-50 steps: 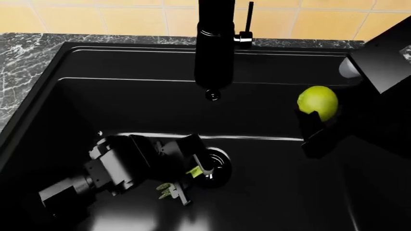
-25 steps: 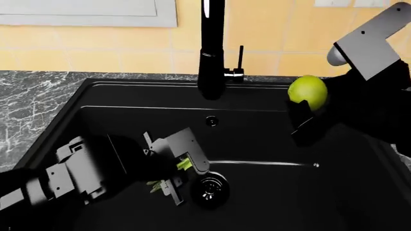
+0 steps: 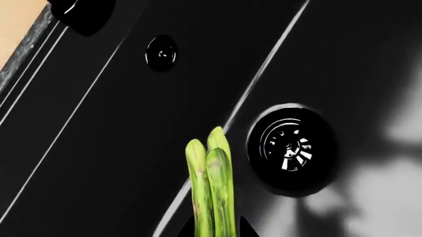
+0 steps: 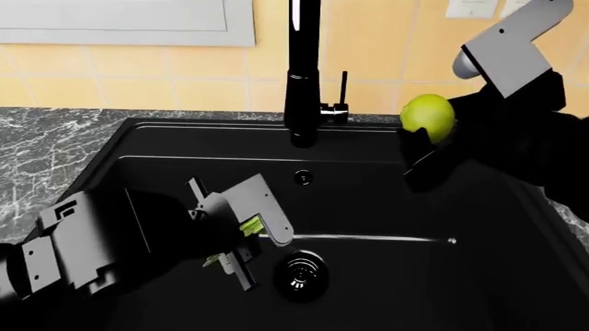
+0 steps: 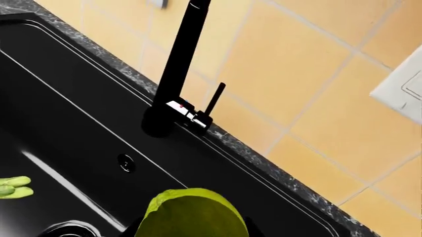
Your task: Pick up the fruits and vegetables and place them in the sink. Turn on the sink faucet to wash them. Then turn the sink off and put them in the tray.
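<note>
My left gripper [image 4: 241,238] is shut on a bundle of light-green stalks [image 3: 212,187], held above the floor of the black sink [image 4: 129,145] beside the round drain [image 4: 300,274]. The stalk tips [image 4: 250,226] peek out between the grey fingers [image 4: 262,214]. My right gripper [image 4: 425,153] is shut on the yellow-green fruit [image 4: 429,116], held high over the sink's right side, level with the back rim. The fruit [image 5: 191,215] fills the near part of the right wrist view. The black faucet [image 4: 303,76] with its thin side lever [image 4: 343,86] rises at the back. The tray is out of view.
A marbled dark counter [image 4: 46,145] borders the sink on the left and behind. A yellow tiled wall [image 4: 138,79] stands behind it, with a pale panel [image 4: 120,21] at upper left and a white outlet plate [image 5: 402,91]. An overflow hole [image 4: 303,177] marks the sink's back wall.
Both arms have risen: the left lifted the stalks off the sink floor near the drain, the right carried the fruit upward. The head view has tilted up, showing more wall.
</note>
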You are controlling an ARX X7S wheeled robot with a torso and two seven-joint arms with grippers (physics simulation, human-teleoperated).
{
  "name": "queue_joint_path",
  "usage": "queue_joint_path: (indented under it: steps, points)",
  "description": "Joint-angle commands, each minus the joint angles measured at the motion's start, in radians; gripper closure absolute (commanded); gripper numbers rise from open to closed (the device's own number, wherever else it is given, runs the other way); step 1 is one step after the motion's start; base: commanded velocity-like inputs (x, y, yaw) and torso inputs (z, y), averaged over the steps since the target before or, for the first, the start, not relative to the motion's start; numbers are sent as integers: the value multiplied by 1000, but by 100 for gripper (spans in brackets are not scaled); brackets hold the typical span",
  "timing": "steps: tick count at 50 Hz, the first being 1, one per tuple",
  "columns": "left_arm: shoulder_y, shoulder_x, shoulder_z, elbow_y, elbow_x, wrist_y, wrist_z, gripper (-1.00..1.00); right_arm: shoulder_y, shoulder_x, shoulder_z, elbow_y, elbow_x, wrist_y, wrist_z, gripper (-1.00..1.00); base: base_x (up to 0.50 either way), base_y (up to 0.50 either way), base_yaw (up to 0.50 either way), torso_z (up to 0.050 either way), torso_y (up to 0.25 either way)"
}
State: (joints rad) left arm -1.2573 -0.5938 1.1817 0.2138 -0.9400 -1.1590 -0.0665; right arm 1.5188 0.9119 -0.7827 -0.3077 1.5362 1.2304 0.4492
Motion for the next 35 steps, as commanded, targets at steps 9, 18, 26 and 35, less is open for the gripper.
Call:
queue_joint_path:
  steps: [9, 18, 26, 35]
  points:
    - [38, -101, -258, 161, -200, -58, -315, 100, 4, -61, -33, 50, -136, -51, -79, 100, 0, 0, 0, 0, 0]
    - [74, -170, -404, 291, -336, -26, -489, 100, 6, -92, -54, 75, -185, -74, -120, 100, 0, 0, 0, 0, 0]
    - [16, -226, -481, 379, -494, -61, -585, 100, 7, -96, -47, 74, -181, -84, -112, 100, 0, 0, 0, 0, 0]
    - [-9, -280, -516, 421, -569, -67, -617, 100, -1, -95, -44, 75, -186, -100, -112, 100, -93, -4, 0, 0, 0]
